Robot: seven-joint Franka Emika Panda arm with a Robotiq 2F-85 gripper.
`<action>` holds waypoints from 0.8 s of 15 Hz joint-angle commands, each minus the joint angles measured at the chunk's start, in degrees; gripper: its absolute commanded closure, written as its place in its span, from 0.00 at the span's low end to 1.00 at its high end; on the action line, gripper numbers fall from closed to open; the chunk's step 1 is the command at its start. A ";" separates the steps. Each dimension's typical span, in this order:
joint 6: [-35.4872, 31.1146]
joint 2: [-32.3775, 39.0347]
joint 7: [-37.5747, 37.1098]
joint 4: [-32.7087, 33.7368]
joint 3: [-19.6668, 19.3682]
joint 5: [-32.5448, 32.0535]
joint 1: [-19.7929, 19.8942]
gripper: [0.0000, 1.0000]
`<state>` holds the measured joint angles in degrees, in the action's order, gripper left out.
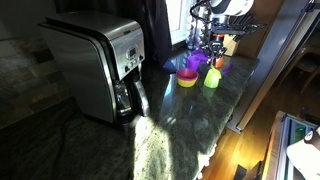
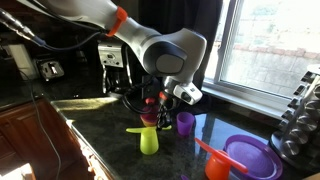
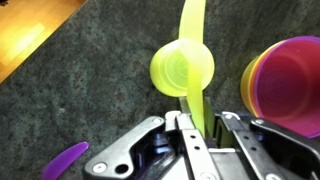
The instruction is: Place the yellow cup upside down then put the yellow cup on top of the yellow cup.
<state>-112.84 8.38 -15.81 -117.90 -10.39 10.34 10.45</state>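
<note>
A yellow-green cup (image 2: 149,141) stands on the dark stone counter (image 2: 100,125), and it also shows in an exterior view (image 1: 212,78). In the wrist view I look down on its round base (image 3: 182,68), so it seems to be upside down. A yellow strip (image 3: 198,108) runs across the cup down between my fingers, and the same strip (image 3: 190,20) runs on beyond it. My gripper (image 3: 196,128) is right over the cup and shut on the strip; it also shows in an exterior view (image 2: 153,110). I see no other separate yellow cup.
A purple cup (image 2: 185,122) stands next to the yellow cup. A stack of pink and yellow bowls (image 3: 290,85) is close by, also in an exterior view (image 1: 187,77). A purple plate (image 2: 250,157), an orange cup (image 2: 215,166), a coffee maker (image 1: 100,65) and a purple spoon (image 3: 62,160) are around.
</note>
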 commanded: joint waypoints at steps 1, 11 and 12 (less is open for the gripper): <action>-2.25 -2.08 -0.87 -3.06 -0.05 -0.86 -0.55 0.95; -2.58 -1.95 -1.16 -3.47 -0.05 -1.29 -0.88 0.95; -2.60 -1.95 -1.18 -3.50 -0.05 -1.39 -0.90 0.95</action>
<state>-113.44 7.97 -15.81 -119.10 -10.39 9.98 9.93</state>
